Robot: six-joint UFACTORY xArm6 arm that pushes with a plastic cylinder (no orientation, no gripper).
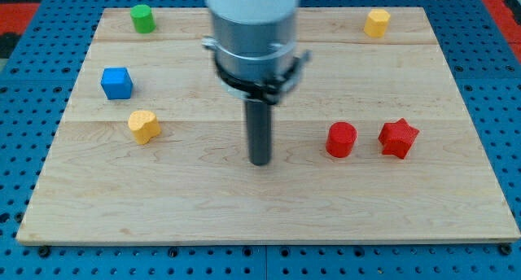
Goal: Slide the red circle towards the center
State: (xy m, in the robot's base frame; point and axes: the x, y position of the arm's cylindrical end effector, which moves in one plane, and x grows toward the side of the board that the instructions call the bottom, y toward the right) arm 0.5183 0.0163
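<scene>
The red circle (341,139) is a short red cylinder standing on the wooden board (269,207), right of the middle. A red star block (398,138) sits just to its right, a small gap apart. My tip (260,162) rests on the board near its middle, to the left of the red circle and well apart from it. The dark rod rises from the tip into the grey arm housing (252,28) at the view's top.
A green cylinder (142,19) stands at the top left. A blue cube (116,83) and a yellow heart block (144,126) sit at the left. A yellow block (377,23) stands at the top right. A blue pegboard surrounds the board.
</scene>
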